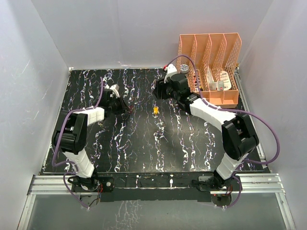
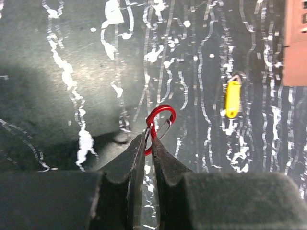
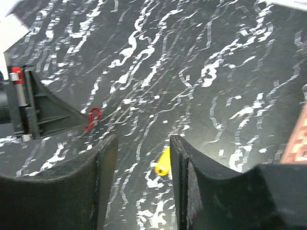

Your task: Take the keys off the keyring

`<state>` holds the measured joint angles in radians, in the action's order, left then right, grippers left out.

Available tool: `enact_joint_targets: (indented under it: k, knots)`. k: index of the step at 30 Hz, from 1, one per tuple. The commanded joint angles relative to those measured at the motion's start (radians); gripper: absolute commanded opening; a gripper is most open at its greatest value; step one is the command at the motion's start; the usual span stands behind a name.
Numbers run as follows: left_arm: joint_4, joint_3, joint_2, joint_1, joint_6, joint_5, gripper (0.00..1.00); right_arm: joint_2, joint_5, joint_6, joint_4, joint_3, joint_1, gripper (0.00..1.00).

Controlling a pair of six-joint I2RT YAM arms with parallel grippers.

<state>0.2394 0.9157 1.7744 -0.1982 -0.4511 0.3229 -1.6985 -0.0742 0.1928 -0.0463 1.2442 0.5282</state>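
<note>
The keyring [image 2: 160,119], a small dark red loop with a wire gate, is pinched at its near end between my left gripper's [image 2: 149,140] shut fingertips, just above the black marbled table. It also shows in the top view [image 1: 129,113] and in the right wrist view [image 3: 92,119]. The yellow key [image 1: 156,110] lies loose on the table to the keyring's right, apart from it; it also shows in the left wrist view [image 2: 232,98]. My right gripper [image 3: 144,143] is open and empty, hovering behind the key [image 3: 163,163], which shows by its right finger [image 3: 180,158].
An orange file organiser [image 1: 211,67] holding white items stands at the back right, next to the right arm. Its corner shows in the left wrist view [image 2: 295,43]. White walls enclose the table [image 1: 144,148] on three sides.
</note>
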Motion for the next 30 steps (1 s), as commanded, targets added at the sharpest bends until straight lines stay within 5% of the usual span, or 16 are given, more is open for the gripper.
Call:
enact_joint_targets:
  k: [1, 9, 17, 30]
  knots:
    - [0.086, -0.019, -0.092, 0.007, -0.05, 0.13, 0.09, -0.003, -0.148, 0.086, -0.18, -0.064, 0.0, 0.42]
    - [0.346, -0.093, -0.118, 0.019, -0.214, 0.358, 0.11, -0.052, -0.247, 0.151, -0.225, -0.056, 0.011, 0.45]
    - [0.507, -0.112, -0.148, 0.019, -0.344, 0.47, 0.0, 0.017, -0.263, 0.183, -0.353, -0.127, 0.021, 0.46]
    - [0.452, -0.106, -0.207, 0.019, -0.324, 0.467, 0.0, 0.011, -0.269, 0.204, -0.394, -0.097, 0.071, 0.45]
